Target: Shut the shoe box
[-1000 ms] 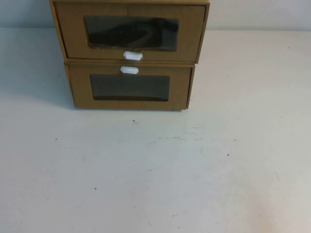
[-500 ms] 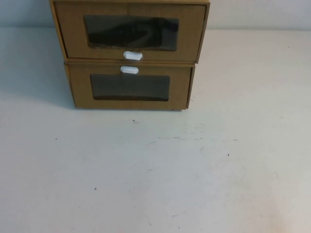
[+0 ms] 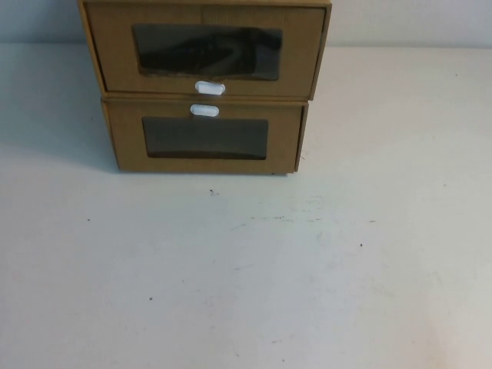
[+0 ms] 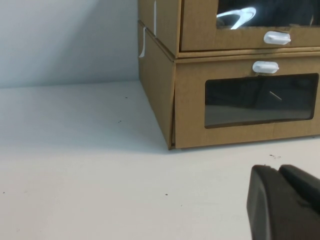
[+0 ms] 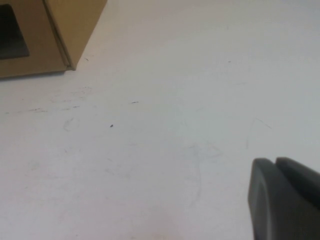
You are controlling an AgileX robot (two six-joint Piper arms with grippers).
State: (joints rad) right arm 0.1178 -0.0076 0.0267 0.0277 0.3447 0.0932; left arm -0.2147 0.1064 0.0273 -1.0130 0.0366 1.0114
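Note:
The shoe box (image 3: 111,50) is the upper of two stacked brown cardboard drawers at the back of the white table. Its clear window shows a dark shoe, and its white pull tab (image 3: 210,88) sits below the window. In the left wrist view the shoe box (image 4: 197,25) has its front a little forward of the drawer under it. My left gripper (image 4: 278,169) is shut and empty, low over the table in front of the boxes. My right gripper (image 5: 275,161) is shut and empty over bare table to the right of the boxes. Neither gripper shows in the high view.
The lower drawer (image 3: 127,138) has its white tab (image 3: 204,111) above its window; it also shows in the left wrist view (image 4: 190,110) and its corner in the right wrist view (image 5: 55,35). The white table (image 3: 254,269) stretches in front of the boxes.

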